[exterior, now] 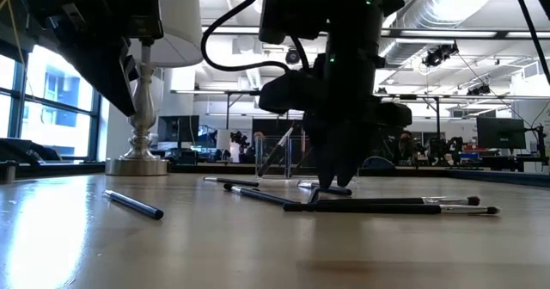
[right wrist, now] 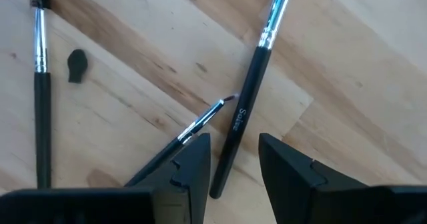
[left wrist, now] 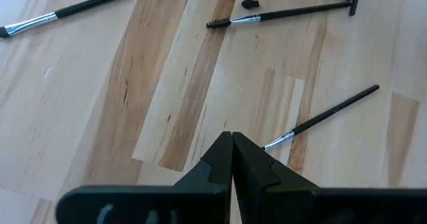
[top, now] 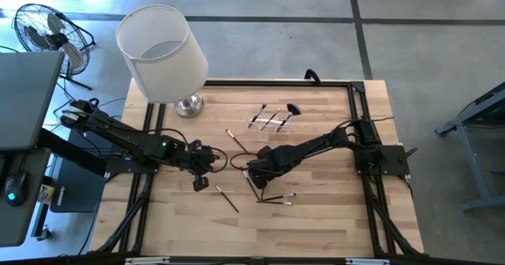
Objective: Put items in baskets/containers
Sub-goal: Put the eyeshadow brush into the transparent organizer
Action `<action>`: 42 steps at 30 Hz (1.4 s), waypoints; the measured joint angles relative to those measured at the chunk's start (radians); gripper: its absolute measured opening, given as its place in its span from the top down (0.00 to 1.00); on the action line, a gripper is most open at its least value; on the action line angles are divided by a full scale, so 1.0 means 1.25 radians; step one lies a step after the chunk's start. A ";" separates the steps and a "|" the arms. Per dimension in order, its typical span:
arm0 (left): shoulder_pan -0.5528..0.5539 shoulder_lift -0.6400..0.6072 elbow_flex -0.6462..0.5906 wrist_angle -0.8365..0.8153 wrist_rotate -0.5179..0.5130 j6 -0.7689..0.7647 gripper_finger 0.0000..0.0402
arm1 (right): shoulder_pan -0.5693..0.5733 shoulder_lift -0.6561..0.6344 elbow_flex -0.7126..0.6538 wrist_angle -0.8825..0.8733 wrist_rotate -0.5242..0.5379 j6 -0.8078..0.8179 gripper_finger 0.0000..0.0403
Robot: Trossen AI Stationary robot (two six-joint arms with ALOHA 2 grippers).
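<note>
Pick step: right gripper (right wrist: 233, 161) down mid-worktop, fingers open astride a brush (right wrist: 245, 111), not gripping. Next: close, lift, carry to holder (top: 272, 117) near far edge. Left gripper (left wrist: 231, 161) closed, idle, empty.

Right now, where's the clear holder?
In the high view the clear holder stands on the table's far side, just right of the lamp base, with a few brushes already in it. The right hand is nearer the front, over loose brushes.

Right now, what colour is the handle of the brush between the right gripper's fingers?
Black handle, silver ferrule; right wrist view.
</note>
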 joint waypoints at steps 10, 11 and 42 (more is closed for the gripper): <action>0.000 0.000 0.000 0.000 -0.002 0.000 1.00 | 0.000 0.010 0.000 0.001 0.024 -0.035 0.70; 0.000 0.000 0.000 0.000 -0.005 0.000 1.00 | 0.000 0.018 0.000 0.004 0.023 -0.037 0.70; 0.000 0.202 0.002 0.347 0.003 -0.112 1.00 | 0.104 0.066 -0.001 0.075 0.021 -0.714 0.98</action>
